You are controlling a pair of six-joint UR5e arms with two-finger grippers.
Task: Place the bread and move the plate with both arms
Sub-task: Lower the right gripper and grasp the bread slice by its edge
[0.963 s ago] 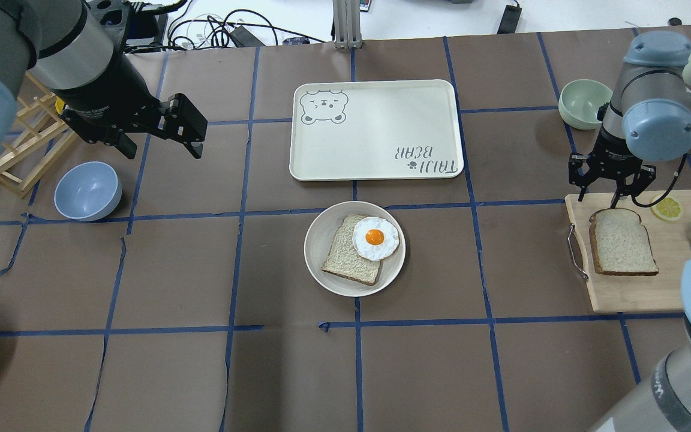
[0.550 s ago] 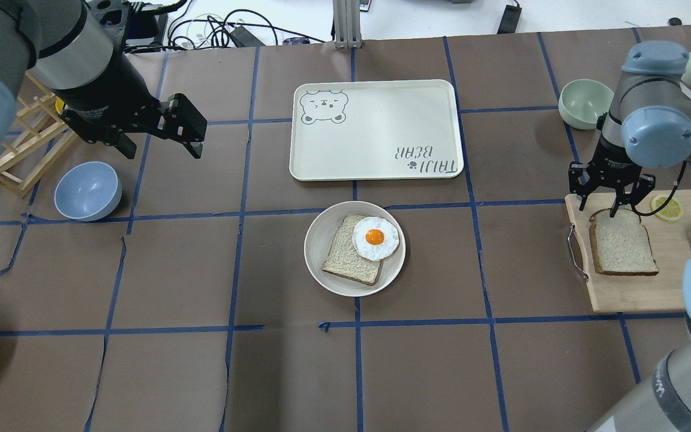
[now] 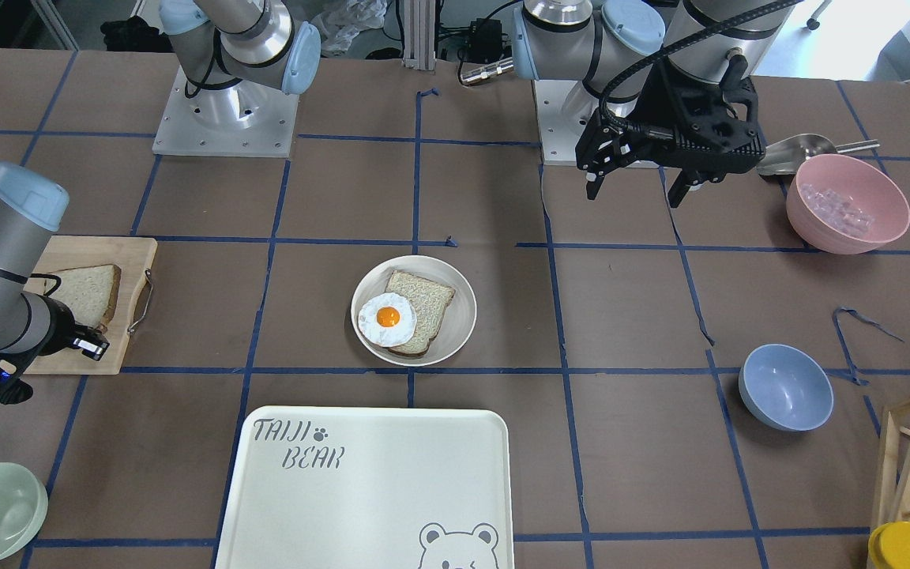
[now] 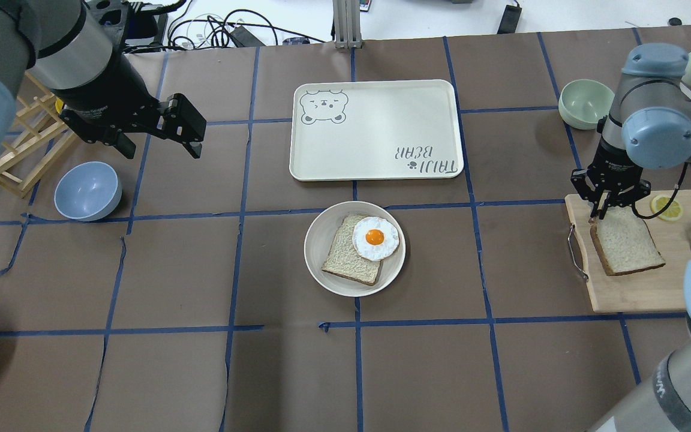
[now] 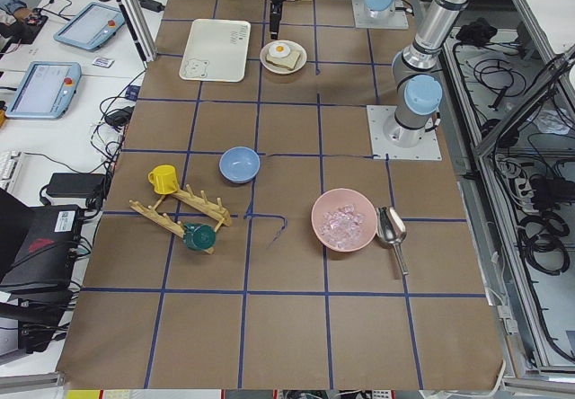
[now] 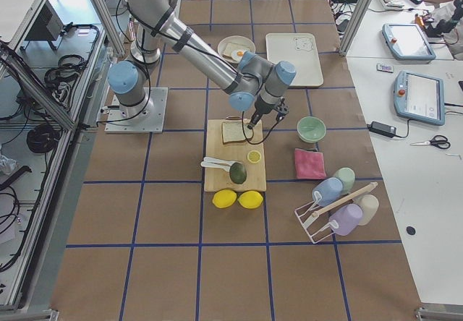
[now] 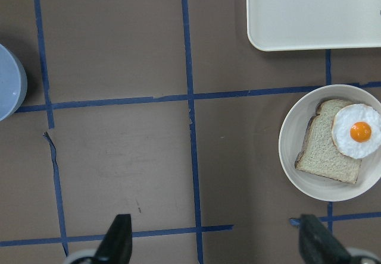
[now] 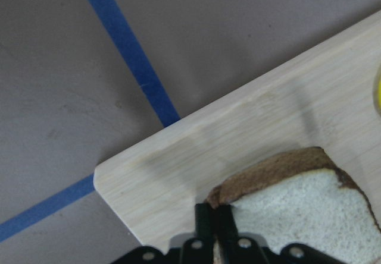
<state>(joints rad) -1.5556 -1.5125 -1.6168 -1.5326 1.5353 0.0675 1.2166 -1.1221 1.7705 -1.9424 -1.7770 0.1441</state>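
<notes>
Right hand (image 4: 608, 211) is pinching the bread (image 4: 627, 243) by its crust corner, over the cutting board (image 4: 639, 291). Left hand (image 4: 159, 149) is hovering with fingers spread wide above the table (image 4: 201, 270). The plate (image 4: 317, 255) is sitting mid-table, well apart from both hands.

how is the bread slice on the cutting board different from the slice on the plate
The cutting-board slice has a bare face; the plate slice has a fried egg overlapping one corner. The cutting-board slice is pinched at a corner by the right end effector; nothing grips the plate slice. Both are pale with dark crusts.
</notes>
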